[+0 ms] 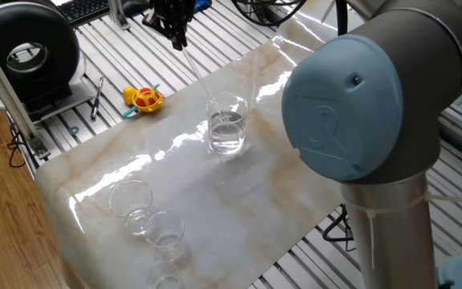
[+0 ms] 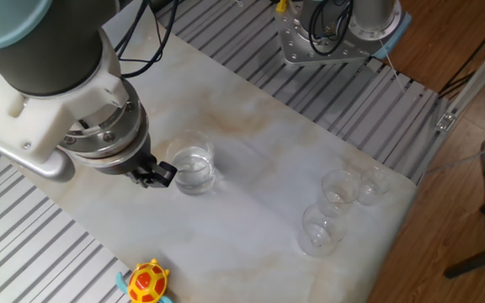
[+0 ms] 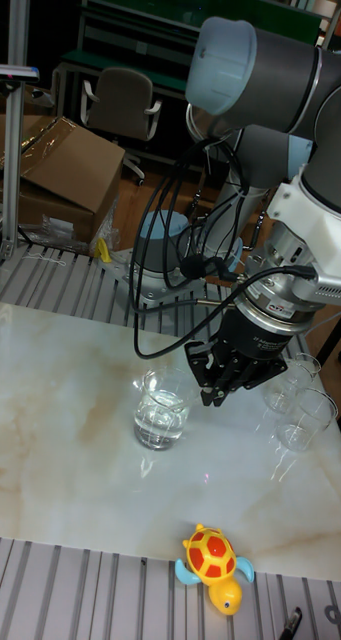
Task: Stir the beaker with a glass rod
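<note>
Gripping one thin transparent glass rod (image 1: 199,77), the black claw (image 1: 176,40) slants it into one clear glass beaker (image 1: 227,124) of liquid mid-counter (image 1: 95,172); three smaller glass cups (image 2: 337,206) cluster apart; one yellow toy turtle (image 1: 143,99).

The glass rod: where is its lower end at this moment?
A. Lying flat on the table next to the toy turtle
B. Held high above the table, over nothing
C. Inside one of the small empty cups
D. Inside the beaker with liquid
D: the glass rod slants down from the gripper into the beaker.
</note>
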Robot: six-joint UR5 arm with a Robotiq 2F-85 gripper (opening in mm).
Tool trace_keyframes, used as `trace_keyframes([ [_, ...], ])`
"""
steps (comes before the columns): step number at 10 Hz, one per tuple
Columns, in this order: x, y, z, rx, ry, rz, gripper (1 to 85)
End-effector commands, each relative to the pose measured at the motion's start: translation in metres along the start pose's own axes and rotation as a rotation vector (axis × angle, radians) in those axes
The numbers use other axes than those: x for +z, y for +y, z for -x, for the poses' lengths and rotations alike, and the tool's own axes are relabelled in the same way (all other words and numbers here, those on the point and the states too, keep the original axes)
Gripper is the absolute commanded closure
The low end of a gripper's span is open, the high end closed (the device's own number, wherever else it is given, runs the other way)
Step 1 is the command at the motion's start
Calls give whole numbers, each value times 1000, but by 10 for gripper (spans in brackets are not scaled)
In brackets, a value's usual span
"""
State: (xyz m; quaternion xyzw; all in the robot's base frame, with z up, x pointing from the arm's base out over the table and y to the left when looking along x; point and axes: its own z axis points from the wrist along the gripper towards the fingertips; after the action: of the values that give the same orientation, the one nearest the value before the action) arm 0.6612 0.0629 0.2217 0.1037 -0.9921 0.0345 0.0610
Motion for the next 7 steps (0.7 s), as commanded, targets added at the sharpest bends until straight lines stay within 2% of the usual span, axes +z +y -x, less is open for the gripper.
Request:
trace_keyframes([
  [1,-3,7,-1,9,-6,27,847],
  [4,-13,15,-6,6,-13,64,847],
  [7,-26,14,-12,-19,-28,87,847],
])
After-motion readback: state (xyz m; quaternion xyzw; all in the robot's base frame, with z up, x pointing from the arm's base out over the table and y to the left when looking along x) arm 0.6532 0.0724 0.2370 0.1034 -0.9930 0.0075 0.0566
